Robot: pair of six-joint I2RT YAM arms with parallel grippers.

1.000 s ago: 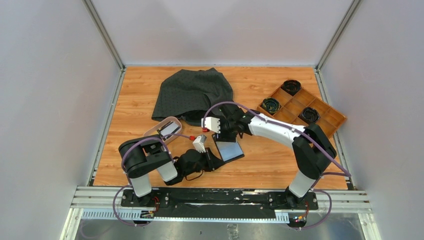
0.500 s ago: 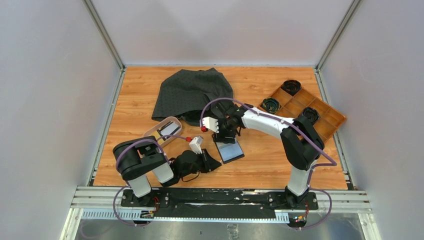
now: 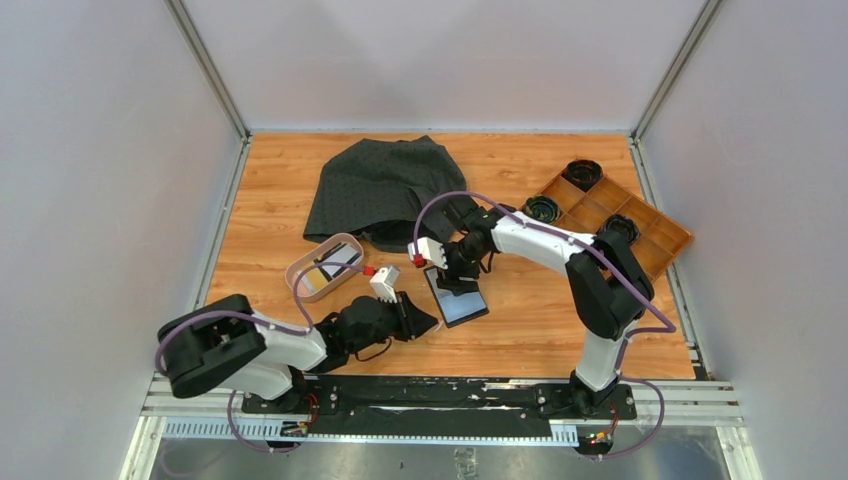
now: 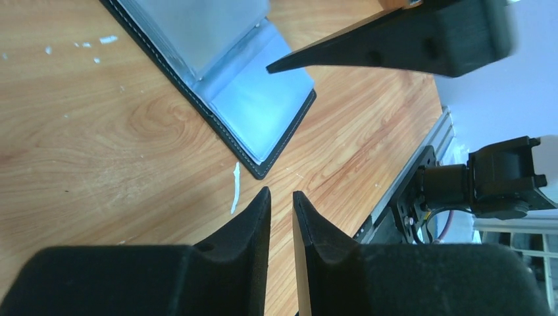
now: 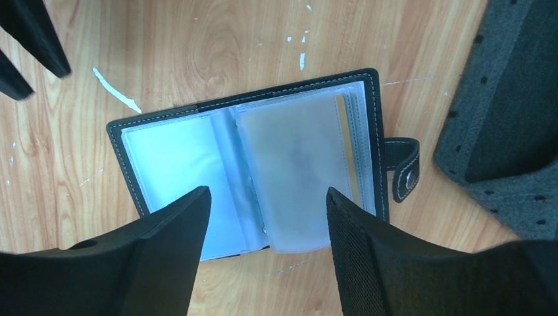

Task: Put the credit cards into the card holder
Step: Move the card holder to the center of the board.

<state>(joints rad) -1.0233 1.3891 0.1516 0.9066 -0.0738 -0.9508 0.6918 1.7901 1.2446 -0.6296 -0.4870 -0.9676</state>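
The card holder point(image 3: 458, 298) lies open on the table, its greyish-blue clear pockets facing up. In the right wrist view it point(image 5: 263, 151) shows a yellowish-tan card edge point(image 5: 343, 141) in a right-hand pocket, and its snap tab point(image 5: 406, 170). My right gripper point(image 5: 266, 192) is open and empty right above the holder, also in the top view point(image 3: 455, 268). My left gripper point(image 4: 281, 195) is slightly open and empty, just off the holder's near corner point(image 4: 260, 141); the top view shows it too point(image 3: 425, 322). More credit cards point(image 3: 335, 262) lie in the pink dish point(image 3: 303, 278).
A dark grey cloth point(image 3: 385, 188) lies behind the holder, and its edge shows in the right wrist view point(image 5: 513, 99). A wooden compartment tray point(image 3: 650, 232) with black round parts stands at the far right. The right gripper's finger point(image 4: 408, 43) reaches into the left wrist view.
My left arm has swung its elbow out to the left, with its gripper staying by the holder's near corner. My right gripper has shifted slightly over the holder.
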